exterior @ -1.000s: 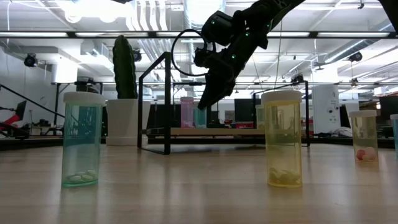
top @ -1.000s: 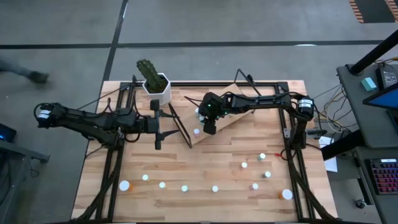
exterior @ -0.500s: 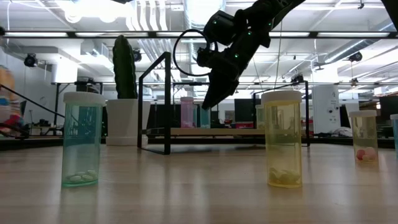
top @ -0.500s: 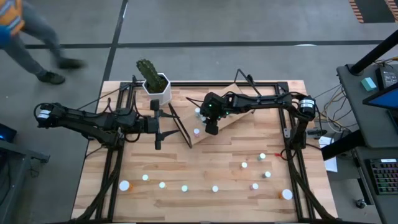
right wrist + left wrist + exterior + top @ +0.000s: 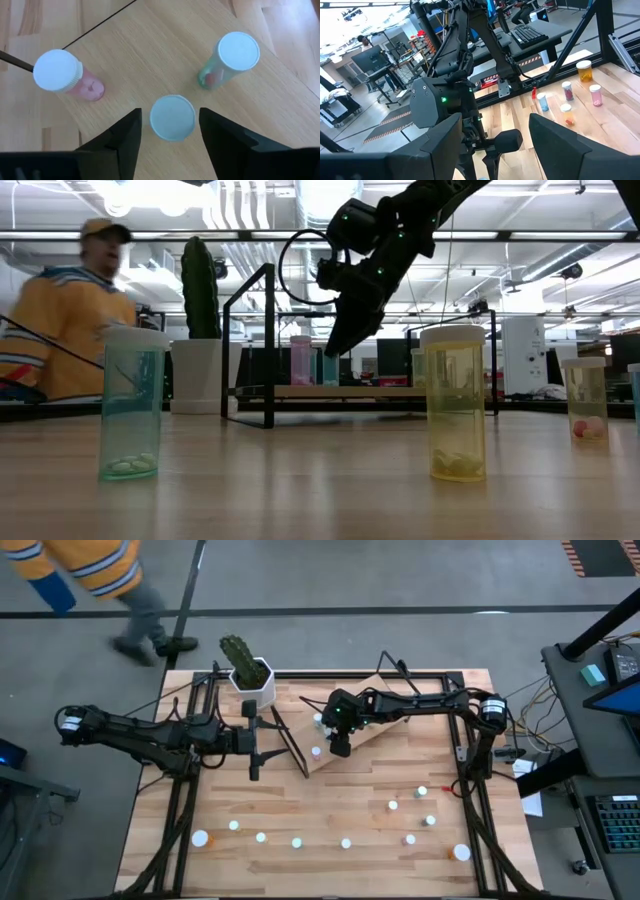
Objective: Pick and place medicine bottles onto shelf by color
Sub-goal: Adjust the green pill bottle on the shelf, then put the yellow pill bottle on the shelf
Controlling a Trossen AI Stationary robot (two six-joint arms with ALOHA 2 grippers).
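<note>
Bottles stood in two groups: four on the shelf (image 5: 345, 745) toward the table's far edge, and a scatter of about a dozen more along the near half of the table (image 5: 300, 800). The right hand (image 5: 340, 748) hung directly over the shelf, its fingers (image 5: 117, 145) spread wide and clear of the white cap of a pale blue-green bottle (image 5: 172, 117) standing upright straight below, between them. In the right wrist view the cap sat in the gap with daylight on both sides, so the hand held nothing; the bottle appeared to be set down rather than gripped. Two more bottles flanked it on the board, a pink one (image 5: 65, 75) and a greenish one (image 5: 230, 60), both upright and apart from it.

The left hand (image 5: 252, 748) waited over the table's far-left part, near the cactus pot (image 5: 250, 675), its fingers wide apart and empty.

The next move would likely turn on the scattered bottles: they lay toward the near edge from the right hand, well apart from it, with the cluster by the near-right corner (image 5: 420, 810) closer to the right arm, and the row toward the near-left corner (image 5: 232, 828) closer to the left arm. All stood upright, long axis vertical, which suited a grasp from above.

A person (image 5: 65, 310) passed beyond the table's far-left corner.
</note>
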